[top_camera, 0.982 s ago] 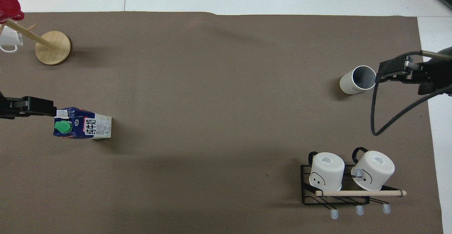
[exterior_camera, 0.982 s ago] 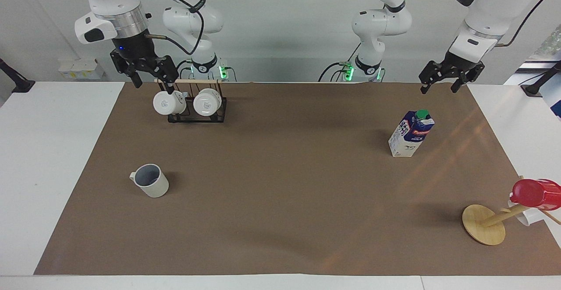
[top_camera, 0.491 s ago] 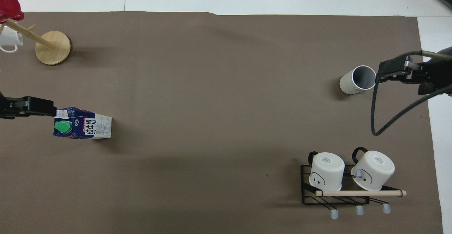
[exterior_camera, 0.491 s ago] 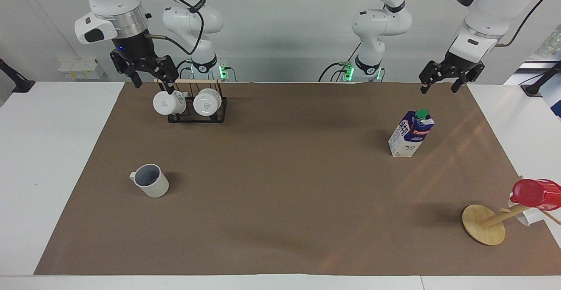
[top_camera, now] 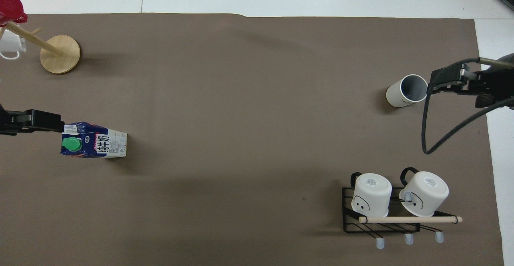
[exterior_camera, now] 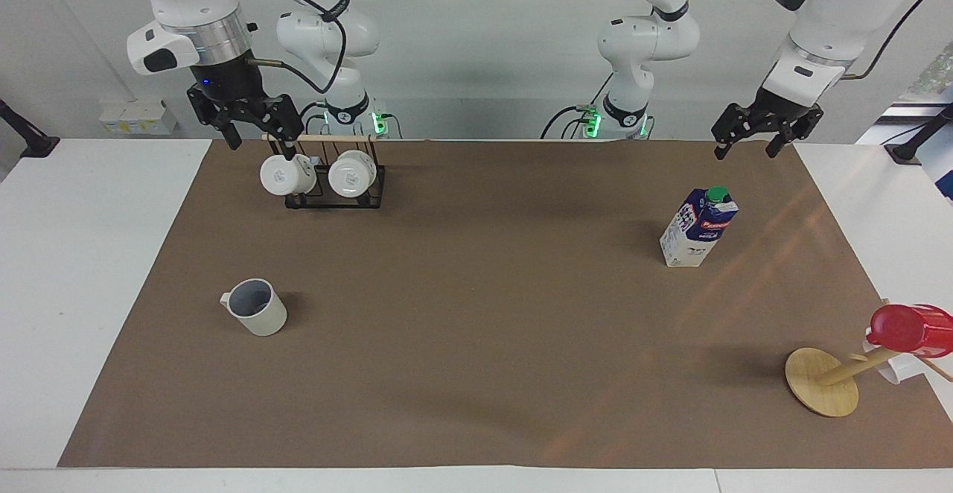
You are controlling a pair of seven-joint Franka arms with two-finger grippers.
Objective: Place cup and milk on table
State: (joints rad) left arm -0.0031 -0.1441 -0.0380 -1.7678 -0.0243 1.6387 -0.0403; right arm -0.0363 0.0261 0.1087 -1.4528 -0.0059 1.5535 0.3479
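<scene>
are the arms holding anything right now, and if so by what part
Nothing is held. The left tool and right tool hang open in the air; cup and milk stand alone on the table.

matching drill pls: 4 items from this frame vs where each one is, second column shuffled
Things:
1. cup
2. milk
3. two white mugs
4. red cup

Places:
A. on the wooden mug tree, left arm's end of the table
B. upright on the brown paper, right arm's end
C. hung on the black wire rack, just below the right tool
D. upright on the brown paper, below the left tool

Pairs: 1-B, 2-D, 3-C, 4-A
</scene>
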